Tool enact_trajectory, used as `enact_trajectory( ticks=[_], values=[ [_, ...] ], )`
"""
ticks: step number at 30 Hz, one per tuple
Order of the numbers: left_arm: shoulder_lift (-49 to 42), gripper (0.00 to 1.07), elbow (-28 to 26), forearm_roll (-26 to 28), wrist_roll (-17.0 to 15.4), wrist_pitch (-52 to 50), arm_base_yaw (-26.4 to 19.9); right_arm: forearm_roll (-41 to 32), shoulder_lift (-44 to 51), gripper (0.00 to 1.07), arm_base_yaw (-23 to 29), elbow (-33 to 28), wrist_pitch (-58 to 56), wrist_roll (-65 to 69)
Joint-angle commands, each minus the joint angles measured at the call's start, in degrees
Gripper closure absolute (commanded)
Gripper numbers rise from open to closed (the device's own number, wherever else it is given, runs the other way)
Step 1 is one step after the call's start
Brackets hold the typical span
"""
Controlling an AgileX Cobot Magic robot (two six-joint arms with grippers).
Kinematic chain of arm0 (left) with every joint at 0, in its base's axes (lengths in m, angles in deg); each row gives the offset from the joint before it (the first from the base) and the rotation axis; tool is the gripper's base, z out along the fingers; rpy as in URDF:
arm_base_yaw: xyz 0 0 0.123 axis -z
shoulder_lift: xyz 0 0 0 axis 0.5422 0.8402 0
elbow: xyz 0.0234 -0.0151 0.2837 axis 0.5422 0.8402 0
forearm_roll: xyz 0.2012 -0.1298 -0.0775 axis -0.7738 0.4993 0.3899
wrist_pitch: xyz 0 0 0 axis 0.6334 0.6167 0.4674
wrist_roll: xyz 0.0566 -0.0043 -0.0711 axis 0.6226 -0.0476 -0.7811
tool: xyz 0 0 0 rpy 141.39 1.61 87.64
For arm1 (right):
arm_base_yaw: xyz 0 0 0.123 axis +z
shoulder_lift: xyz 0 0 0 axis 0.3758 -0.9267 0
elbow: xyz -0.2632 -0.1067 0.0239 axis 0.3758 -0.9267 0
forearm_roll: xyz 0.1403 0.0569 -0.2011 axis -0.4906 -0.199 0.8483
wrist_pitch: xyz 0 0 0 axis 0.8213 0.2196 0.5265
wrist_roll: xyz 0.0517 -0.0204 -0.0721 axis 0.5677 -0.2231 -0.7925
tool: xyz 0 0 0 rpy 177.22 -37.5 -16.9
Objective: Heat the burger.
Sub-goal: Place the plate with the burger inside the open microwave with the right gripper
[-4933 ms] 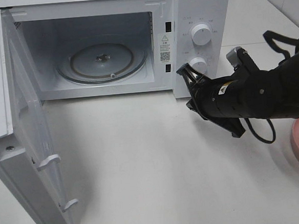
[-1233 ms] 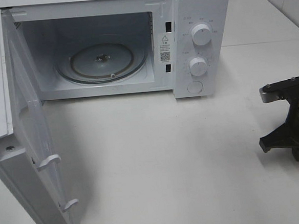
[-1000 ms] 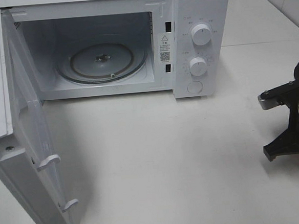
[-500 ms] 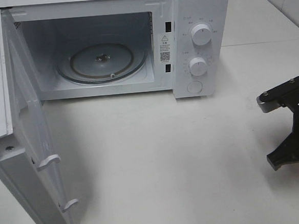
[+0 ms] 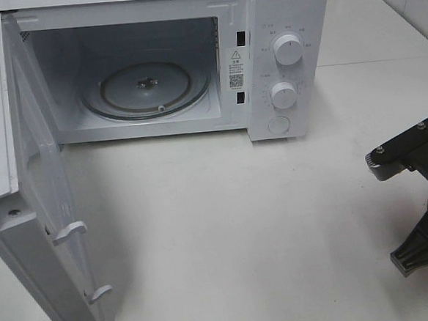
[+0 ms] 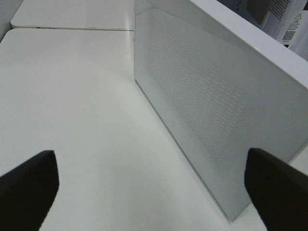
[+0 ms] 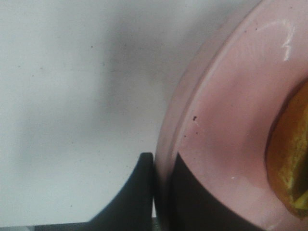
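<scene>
— The black right gripper (image 7: pixel 161 161)?
— Clamped on the rim of the round pink plate (image 7: pixel 231 120).
— And the burger?
— The golden-brown burger (image 7: pixel 288 154), only its edge showing, lies on that plate, inward of the pinched rim, clear of the fingers.
— The black left gripper (image 6: pixel 151 192)?
— Spread wide, empty.

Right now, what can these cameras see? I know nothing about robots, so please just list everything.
microwave: one, white, back of the table, door swung open
turntable: one, clear glass, inside the microwave, nothing on it
knobs: two, white, microwave's panel, one above the other
table: one, white, under everything
plate: one, pink, rim between the right gripper's fingers
burger: one, golden-brown, on the plate, only its edge shows
left gripper: one, black, open, beside the door's outer face
right gripper: one, black, shut on the plate's rim
</scene>
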Motion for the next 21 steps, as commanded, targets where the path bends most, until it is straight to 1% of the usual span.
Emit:
enact_trajectory(
  ticks=[1,2,4,5,7,8,10,11,13,16,18,21],
  values=[
    [-1.03,0.09,0.11,0.29,-0.23,0.34,-0.06,2.46,2.06,1.07,2.69,-0.23,-4.47,0.4],
    [-1.03,0.09,0.11,0.29,-0.23,0.34,-0.06,2.46,2.06,1.07,2.69,-0.23,-4.47,0.4],
    [-1.03,0.09,0.11,0.29,-0.23,0.34,-0.06,2.46,3.32,1.07,5.5,-0.23,-5.9,0.4],
    [-1.03,0.09,0.11,0.29,-0.23,0.34,-0.06,2.46,3.32,1.07,5.5,-0.23,-5.9,0.4],
    [-1.03,0.09,0.11,0.29,-0.23,0.34,-0.06,2.46,4.35,1.07,8.37,-0.23,-7.22,0.4],
    [-1.03,0.09,0.11,0.29,-0.23,0.34,-0.06,2.46,4.35,1.07,8.37,-0.23,-7.22,0.4],
    [-1.03,0.09,0.11,0.29,-0.23,0.34,-0.06,2.35,5.27,1.07,12.43,-0.23,-8.65,0.4],
    [-1.03,0.09,0.11,0.29,-0.23,0.34,-0.06,2.35,5.27,1.07,12.43,-0.23,-8.65,0.4],
    [-1.03,0.09,0.11,0.29,-0.23,0.34,-0.06,2.35,5.67,1.07,15.24,-0.23,-9.17,0.4],
    [-1.03,0.09,0.11,0.29,-0.23,0.34,-0.06,2.35,5.67,1.07,16.04,-0.23,-9.51,0.4],
    [-1.03,0.09,0.11,0.29,-0.23,0.34,-0.06,2.52,5.67,1.07,19.82,-0.23,-9.97,0.4],
    [-1.03,0.09,0.11,0.29,-0.23,0.34,-0.06,2.52,5.67,1.07,20.74,-0.23,-9.97,0.4]
  ],
)
